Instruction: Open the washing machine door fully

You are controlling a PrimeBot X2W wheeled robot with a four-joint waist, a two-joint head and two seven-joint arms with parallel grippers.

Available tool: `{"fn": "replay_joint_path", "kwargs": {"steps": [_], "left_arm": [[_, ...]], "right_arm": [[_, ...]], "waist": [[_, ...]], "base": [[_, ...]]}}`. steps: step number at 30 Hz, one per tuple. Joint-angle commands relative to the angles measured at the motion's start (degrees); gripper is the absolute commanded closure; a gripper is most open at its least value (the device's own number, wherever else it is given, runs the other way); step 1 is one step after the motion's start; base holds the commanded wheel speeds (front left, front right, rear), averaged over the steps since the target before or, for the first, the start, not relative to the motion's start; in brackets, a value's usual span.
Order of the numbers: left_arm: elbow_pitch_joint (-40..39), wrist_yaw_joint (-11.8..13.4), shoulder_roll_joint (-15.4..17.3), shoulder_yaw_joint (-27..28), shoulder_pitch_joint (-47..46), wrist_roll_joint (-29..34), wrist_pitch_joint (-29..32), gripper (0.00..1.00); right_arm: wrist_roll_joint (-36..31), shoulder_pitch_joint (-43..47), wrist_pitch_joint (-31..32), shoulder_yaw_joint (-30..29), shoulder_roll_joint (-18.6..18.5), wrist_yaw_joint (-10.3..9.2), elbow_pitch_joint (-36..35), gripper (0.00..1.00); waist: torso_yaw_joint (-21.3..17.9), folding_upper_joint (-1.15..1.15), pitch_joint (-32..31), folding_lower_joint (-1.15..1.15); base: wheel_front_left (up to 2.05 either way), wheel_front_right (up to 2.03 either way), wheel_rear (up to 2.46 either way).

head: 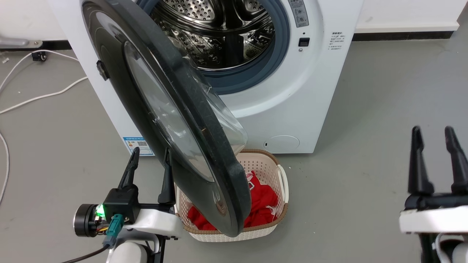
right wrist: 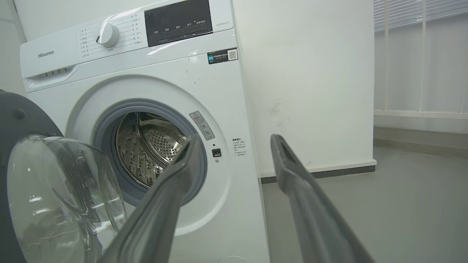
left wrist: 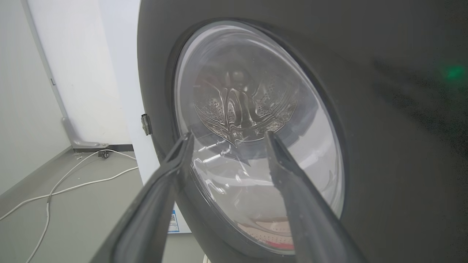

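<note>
One washing machine door [head: 172, 120] hung about half open at centre-left, swung out over one basket [head: 281, 182] of red cloth [head: 263, 201], so not fully open yet. Two grippers: left gripper [head: 152, 149] at lower left, fingers spread, empty, just beside the door's outer face, contact unclear, probably staged to work it. Right gripper [head: 432, 128] at lower right, spread, empty, parked well apart.

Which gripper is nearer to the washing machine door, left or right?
Left. The left gripper, open, stands close beside the outer face of the washing machine door, low down. The right gripper, also open, is far off to the door's other side.
</note>
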Motion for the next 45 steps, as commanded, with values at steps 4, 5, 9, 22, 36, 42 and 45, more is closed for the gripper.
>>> {"fn": "replay_joint_path", "kwargs": {"steps": [4, 5, 9, 22, 36, 42, 45], "left_arm": [[-0.08, 0.27, 0.00, 0.04, 0.67, -0.19, -0.13, 0.00], [-0.12, 0.31, -0.01, 0.08, 0.69, -0.17, -0.13, 0.00], [-0.24, 0.39, -0.01, 0.27, 0.70, -0.13, -0.13, 0.00], [-0.04, -0.30, -0.01, 0.66, 0.83, 0.61, -0.13, 0.00], [-4.07, -0.64, 0.02, 1.37, -0.82, 1.17, -0.13, 1.00], [-13.04, -0.34, 0.99, 2.93, -3.78, 1.96, -0.13, 1.00], [-20.40, -0.17, 1.37, 3.61, -6.05, 2.48, -0.13, 1.00]], "right_arm": [[-13.45, 4.52, -0.32, 1.47, 2.04, -0.04, -1.51, 0.00], [-14.92, 5.30, -0.25, 1.80, 2.48, -0.04, -1.25, 0.00], [-17.24, 7.12, -0.39, 2.13, 3.44, -0.04, 1.57, 0.00], [-16.44, 4.47, -2.33, 2.12, 3.91, -0.04, 7.23, 0.00], [-15.98, 4.33, -3.13, 2.17, 3.92, -0.04, 8.76, 0.00], [-15.59, 4.07, -3.21, 2.07, 3.91, -0.04, 9.30, 0.00], [-15.35, 3.90, -3.27, 2.03, 3.91, -0.04, 9.65, 0.00]], "waist": [[0.16, 0.00, -0.29, 0.00], [0.14, 0.00, -0.30, 0.00], [-0.04, 0.00, -0.16, 0.00], [-0.53, 0.00, -0.10, 0.00], [-0.22, 0.00, -0.26, 0.00], [0.03, 0.00, -0.01, 0.00], [-0.01, 0.00, -0.03, 0.00]], "base": [[0.00, 0.00, 0.00], [0.00, 0.00, 0.00], [0.00, 0.00, 0.00], [0.00, 0.00, 0.00], [0.00, 0.00, 0.00], [0.00, 0.00, 0.00], [0.00, 0.00, 0.00]]}}
